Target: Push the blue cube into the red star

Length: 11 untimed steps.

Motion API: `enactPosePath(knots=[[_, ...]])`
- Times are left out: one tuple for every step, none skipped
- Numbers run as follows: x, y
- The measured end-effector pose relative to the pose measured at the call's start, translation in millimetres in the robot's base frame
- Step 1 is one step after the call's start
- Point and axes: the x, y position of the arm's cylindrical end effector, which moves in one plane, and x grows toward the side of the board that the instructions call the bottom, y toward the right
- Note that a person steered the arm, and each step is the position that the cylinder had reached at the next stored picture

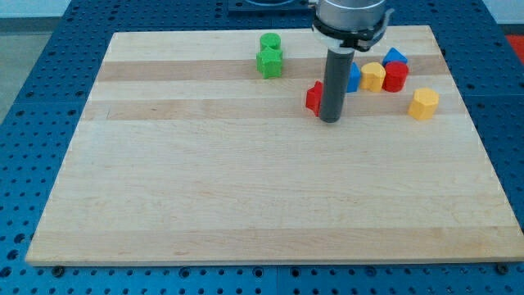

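The red star (313, 97) lies at the view's upper middle, partly hidden behind my rod. The blue cube (354, 77) sits just right of the rod, mostly hidden by it. My tip (330, 120) rests on the board right next to the red star's lower right side, below and left of the blue cube.
A yellow block (373, 76), a red block (395, 76) and a blue block (395, 56) cluster right of the blue cube. A yellow hexagonal block (423, 104) lies further right. Two green blocks (269, 62), (269, 42) sit at the top middle. The wooden board (246, 188) rests on a blue perforated table.
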Motion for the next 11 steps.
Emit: enactPosePath(knots=[[-18, -11], [-57, -23], [-89, -31], [-90, -31], [-67, -12], [-36, 44], [-72, 68], [-81, 57], [-81, 34], [-81, 17], [-79, 17]])
